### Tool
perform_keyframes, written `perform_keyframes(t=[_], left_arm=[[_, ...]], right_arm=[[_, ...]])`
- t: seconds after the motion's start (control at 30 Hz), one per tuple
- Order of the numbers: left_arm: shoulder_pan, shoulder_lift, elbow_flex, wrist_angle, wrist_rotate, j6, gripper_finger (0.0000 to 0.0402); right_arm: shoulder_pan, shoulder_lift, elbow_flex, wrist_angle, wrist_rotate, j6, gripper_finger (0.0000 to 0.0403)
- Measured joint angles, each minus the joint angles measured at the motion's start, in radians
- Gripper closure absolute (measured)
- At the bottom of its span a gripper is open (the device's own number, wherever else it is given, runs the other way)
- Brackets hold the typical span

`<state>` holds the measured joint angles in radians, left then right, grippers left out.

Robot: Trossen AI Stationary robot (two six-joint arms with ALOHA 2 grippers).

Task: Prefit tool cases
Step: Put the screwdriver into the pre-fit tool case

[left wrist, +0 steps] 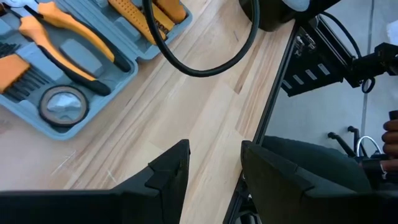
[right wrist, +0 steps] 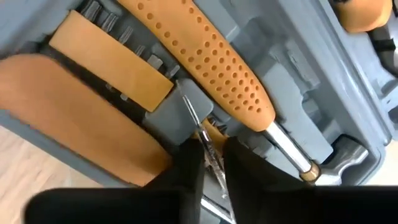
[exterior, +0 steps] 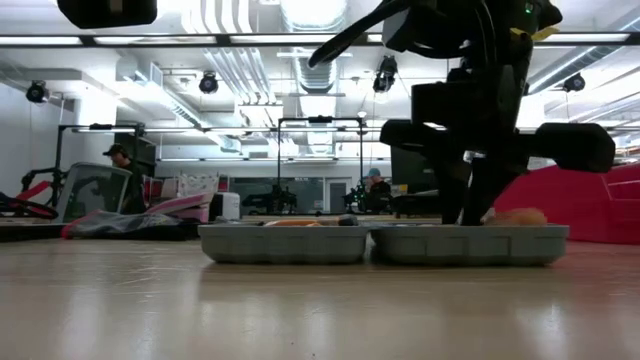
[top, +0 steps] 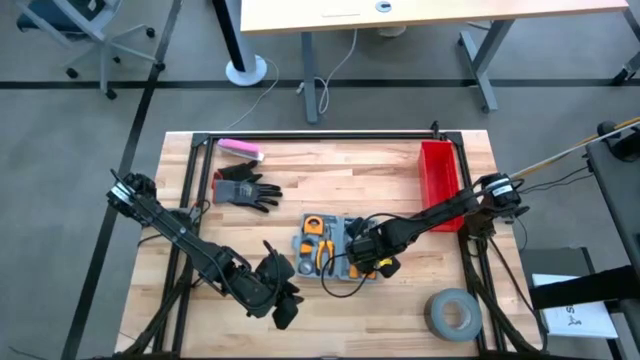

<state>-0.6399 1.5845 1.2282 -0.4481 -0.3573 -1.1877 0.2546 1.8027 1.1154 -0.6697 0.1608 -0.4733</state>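
Observation:
The grey-blue tool case (top: 322,248) lies open and flat on the wooden table, both halves (exterior: 285,243) resting on their backs. It holds orange-handled tools, among them a hammer (right wrist: 211,68) and pliers (left wrist: 74,46). My right gripper (right wrist: 213,144) reaches down into the case's right half (exterior: 468,243) and is shut on a thin shiny metal tool. My left gripper (left wrist: 214,165) hangs open over bare wood near the table's front edge (top: 280,305), short of the case, with nothing between its fingers. My right gripper pinches the thin metal tool (right wrist: 200,124) between its two fingers, beside the hammer's handle. The fingers come steeply from above, pointing down into the case. The tool lies slantwise over the case's moulded block; it shows on both sides of the fingertips.
A red bin (top: 440,170) stands at the far right. A grey tape roll (top: 452,312) lies at the near right corner. Black gloves (top: 245,190) and a pink object (top: 240,150) lie at the far left. People show in the room beyond the table.

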Motion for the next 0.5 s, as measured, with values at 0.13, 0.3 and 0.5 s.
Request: perform_keyframes(t=[0.13,0.3,0.5], left_arm=[[0.0,0.0,0.0,0.002,0.0,0.0,0.0249],[0.0,0.0,0.0,0.003,0.0,0.0,0.0249],[0.0,0.0,0.0,0.004,0.0,-0.001,0.0249]], right_arm=[[0.0,0.0,-0.003,0.013,0.0,-0.006,0.0395],[0.0,0.001,0.008,0.005,0.003,0.033,0.04],[0.003,0.005,0.068,-0.044,-0.007,0.061,0.0402]])
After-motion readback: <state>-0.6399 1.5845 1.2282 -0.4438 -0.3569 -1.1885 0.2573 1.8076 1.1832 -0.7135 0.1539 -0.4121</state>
